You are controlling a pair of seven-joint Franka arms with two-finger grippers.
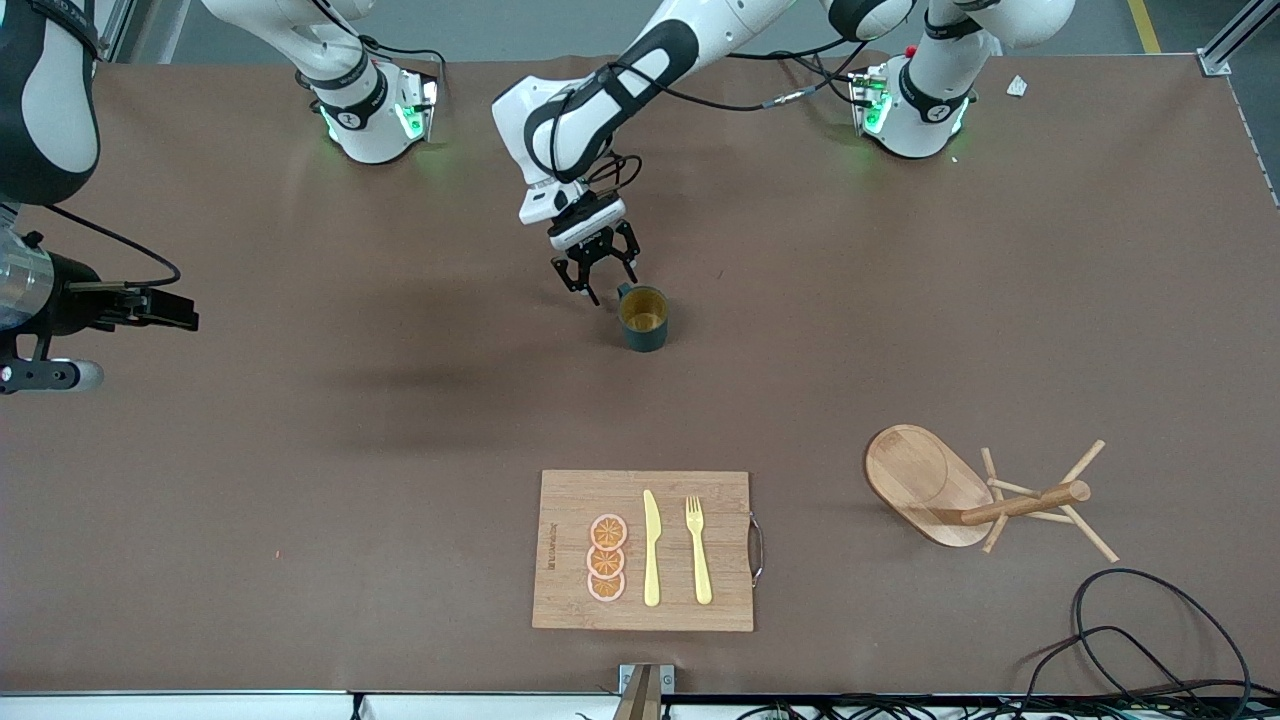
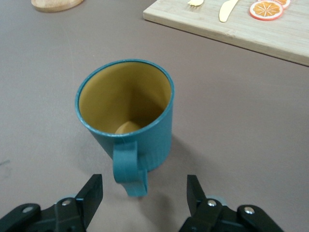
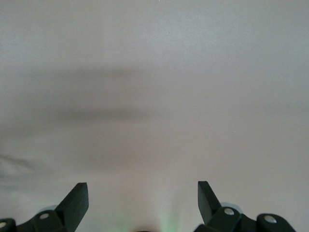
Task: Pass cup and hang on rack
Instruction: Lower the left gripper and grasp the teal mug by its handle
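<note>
The teal-green cup [image 1: 643, 318] stands upright on the brown table near its middle, yellow-brown inside. Its loop handle [image 2: 129, 169] points toward my left gripper. My left gripper [image 1: 603, 283] is open and low beside the cup, with one fingertip on each side of the handle and touching nothing [image 2: 145, 187]. The wooden rack [image 1: 975, 495] sits nearer the front camera toward the left arm's end, and its oval base edge shows in the left wrist view [image 2: 55, 4]. My right gripper [image 1: 180, 310] waits open and empty over bare table at the right arm's end [image 3: 143, 191].
A bamboo cutting board [image 1: 560, 500] lies nearer the front camera than the cup, with orange slices [image 1: 607, 558], a yellow knife [image 1: 651, 548] and a yellow fork [image 1: 697, 550]. The board also shows in the left wrist view [image 2: 231, 29]. Black cables [image 1: 1150, 640] lie by the front corner.
</note>
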